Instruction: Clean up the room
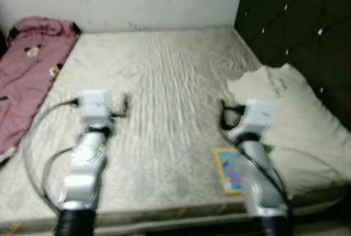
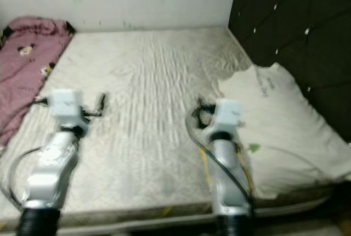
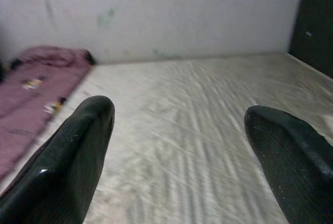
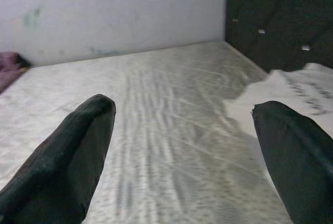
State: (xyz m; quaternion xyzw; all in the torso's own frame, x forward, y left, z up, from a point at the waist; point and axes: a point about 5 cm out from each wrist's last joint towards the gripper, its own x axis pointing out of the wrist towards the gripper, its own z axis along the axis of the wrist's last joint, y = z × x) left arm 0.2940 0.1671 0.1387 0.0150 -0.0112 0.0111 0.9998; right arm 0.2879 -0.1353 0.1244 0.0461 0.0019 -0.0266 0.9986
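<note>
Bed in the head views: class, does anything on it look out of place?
Yes. A colourful booklet lies loose near the mattress's front edge, beside the white pillow. A pink blanket sits crumpled along the far left side instead of spread flat.

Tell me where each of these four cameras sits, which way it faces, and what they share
Left eye view: head, looking down at the mattress; both silver arms, pink blanket, pillow, colourful booklet.
Right eye view: same head, same scene.
Left wrist view: along the open left gripper toward the wall and blanket.
Right wrist view: along the open right gripper toward the dark headboard.
Shared: the mattress and wall.
</note>
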